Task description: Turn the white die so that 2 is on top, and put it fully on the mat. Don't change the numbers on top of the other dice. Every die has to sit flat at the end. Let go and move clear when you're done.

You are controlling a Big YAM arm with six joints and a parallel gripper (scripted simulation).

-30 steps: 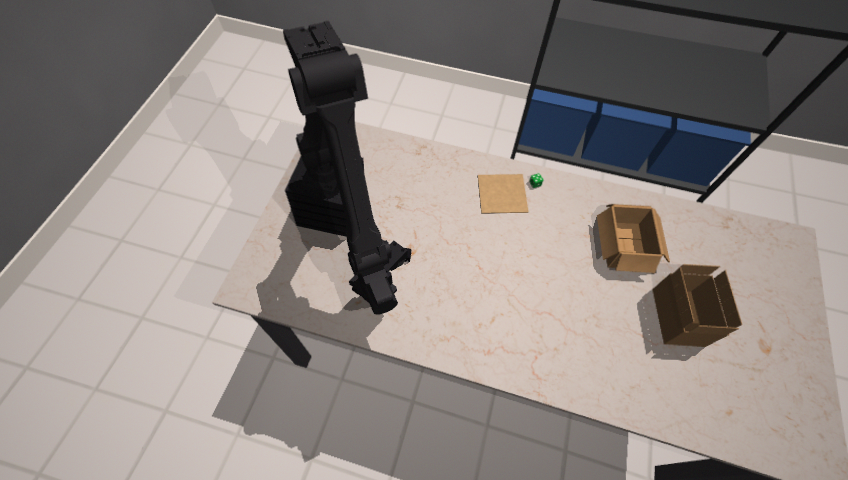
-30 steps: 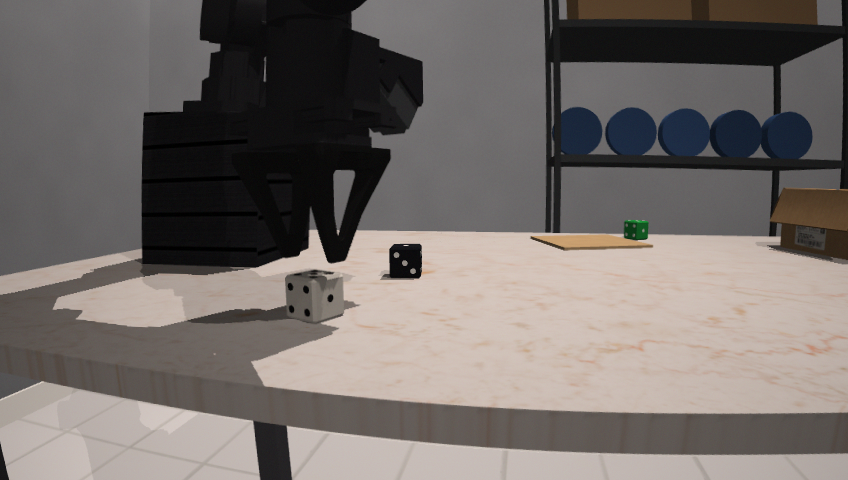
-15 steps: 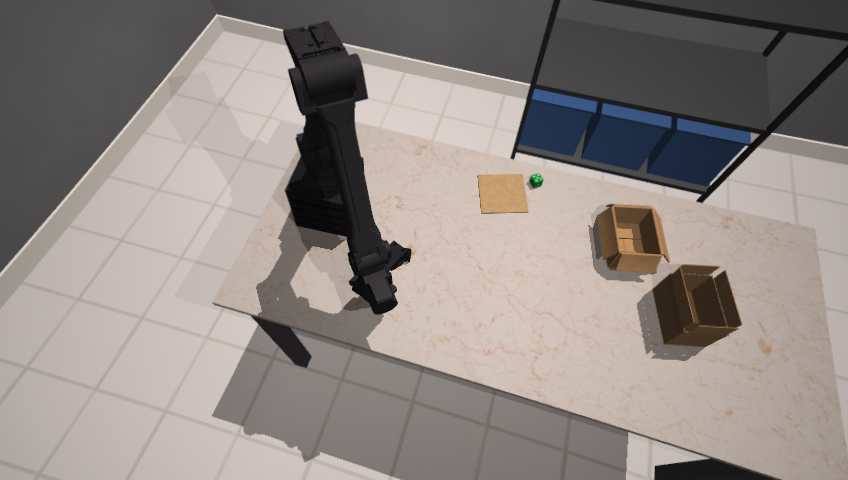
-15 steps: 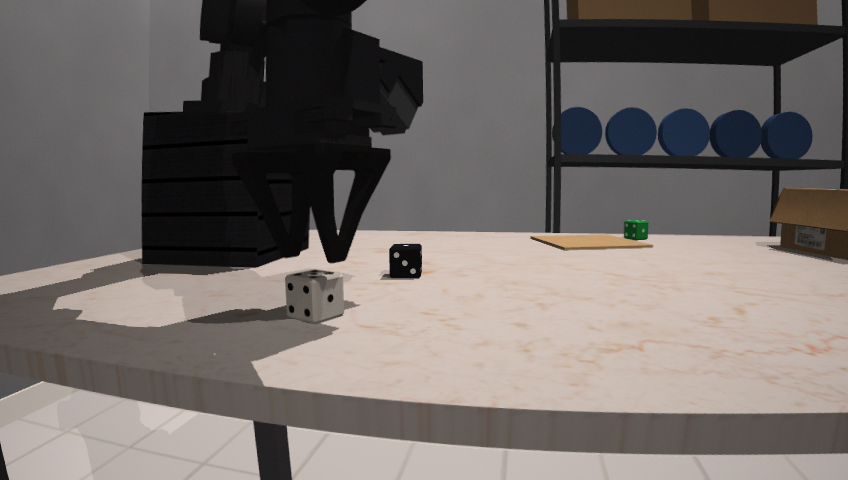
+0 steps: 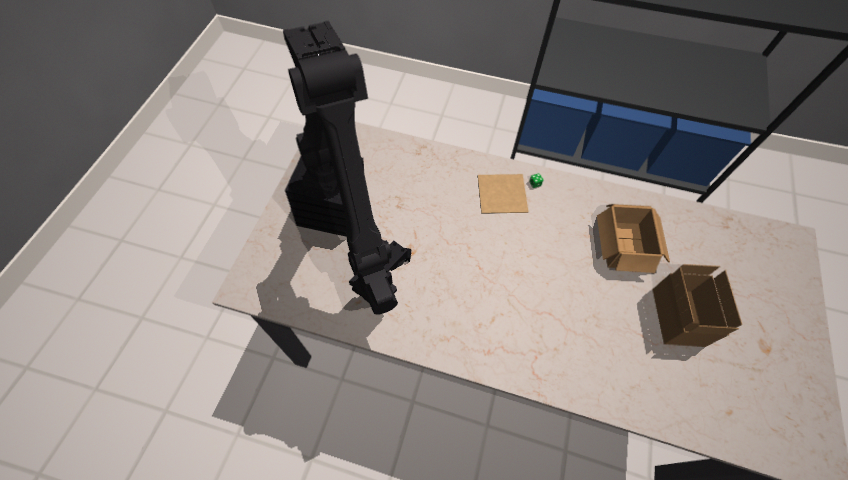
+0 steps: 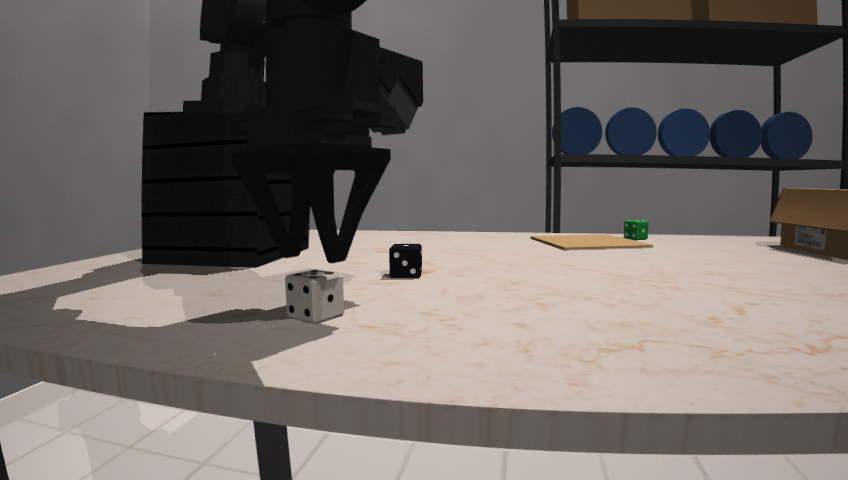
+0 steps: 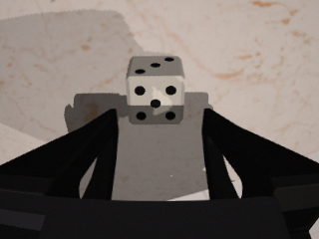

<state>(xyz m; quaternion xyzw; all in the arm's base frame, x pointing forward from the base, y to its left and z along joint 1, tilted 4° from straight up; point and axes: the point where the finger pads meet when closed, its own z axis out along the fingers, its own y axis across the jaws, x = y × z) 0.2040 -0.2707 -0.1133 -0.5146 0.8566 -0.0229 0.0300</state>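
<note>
The white die (image 6: 314,295) sits flat on the marble table near its front left corner. In the wrist view the die (image 7: 155,90) shows a five-pip face and a three-pip face. My gripper (image 6: 312,255) points down just above and slightly behind the die, with its fingers open and nothing between them; it also shows in the wrist view (image 7: 159,119). In the overhead view the gripper (image 5: 380,303) hides the die. The tan mat (image 5: 502,193) lies far off at the back of the table.
A black die (image 6: 405,260) sits just right of and behind the white die. A green die (image 5: 536,180) stands beside the mat's right edge. Two open cardboard boxes (image 5: 630,237) (image 5: 696,304) are at the right. A shelf (image 5: 654,89) stands behind the table.
</note>
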